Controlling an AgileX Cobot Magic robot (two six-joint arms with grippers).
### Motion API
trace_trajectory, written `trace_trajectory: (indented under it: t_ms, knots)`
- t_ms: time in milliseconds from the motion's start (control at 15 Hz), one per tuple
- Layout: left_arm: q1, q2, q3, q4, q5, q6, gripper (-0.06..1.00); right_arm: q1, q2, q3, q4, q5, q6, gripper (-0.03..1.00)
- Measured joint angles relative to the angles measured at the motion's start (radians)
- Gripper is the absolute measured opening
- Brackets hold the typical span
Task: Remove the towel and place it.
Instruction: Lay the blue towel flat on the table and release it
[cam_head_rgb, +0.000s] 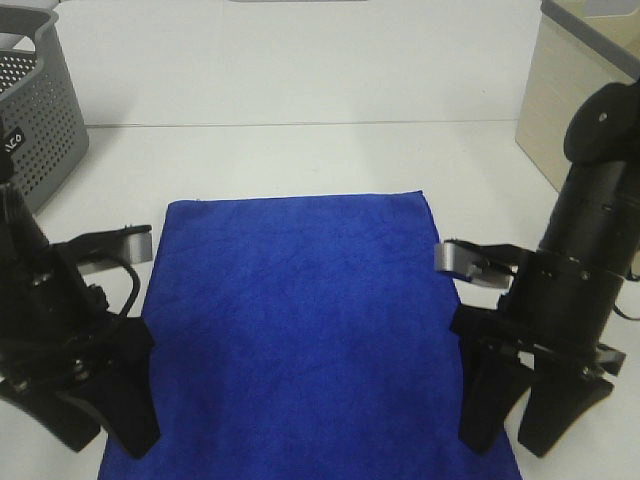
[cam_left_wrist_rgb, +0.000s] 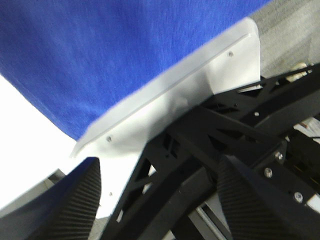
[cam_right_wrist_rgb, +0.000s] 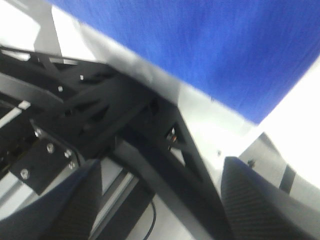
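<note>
Royal-blue and softly napped, the towel (cam_head_rgb: 295, 330) lay spread flat on the smooth white table (cam_head_rgb: 300, 155). It formed a near-rectangular sheet running from centre toward 6 o'clock, well apart from the grey perforated basket (cam_head_rgb: 35, 110) at 10 o'clock. Placement looked essentially done, with only clearing the arms seemingly left. The left gripper (cam_head_rgb: 100, 425) at 8 o'clock and the right gripper (cam_head_rgb: 525, 420) at 4 o'clock hung by the towel's near corners, their ribbed black fingers parted and holding nothing.

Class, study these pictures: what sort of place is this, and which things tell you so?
Probably a robotics lab bench: a left gripper and right gripper on black arms flank a blue towel spread flat on a plain white table, with a grey perforated basket at the far left.
</note>
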Motion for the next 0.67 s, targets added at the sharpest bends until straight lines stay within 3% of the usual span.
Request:
trace_trajectory:
  t_ms: [200,533,667]
  knots:
    - [0.01,-0.001,-0.127,0.108,0.001,-0.042,0.63,-0.022,0.001,-0.178,-0.029,0.003,0.04,0.67]
    - [0.135,0.071,-0.396,0.223,0.001,-0.053,0.63,-0.222,0.025,-0.58,-0.034,0.005,0.071,0.67]
    - [0.181,0.136,-0.505,0.248,0.001,-0.056,0.63,-0.252,0.079,-0.731,-0.067,0.005,0.098,0.69]
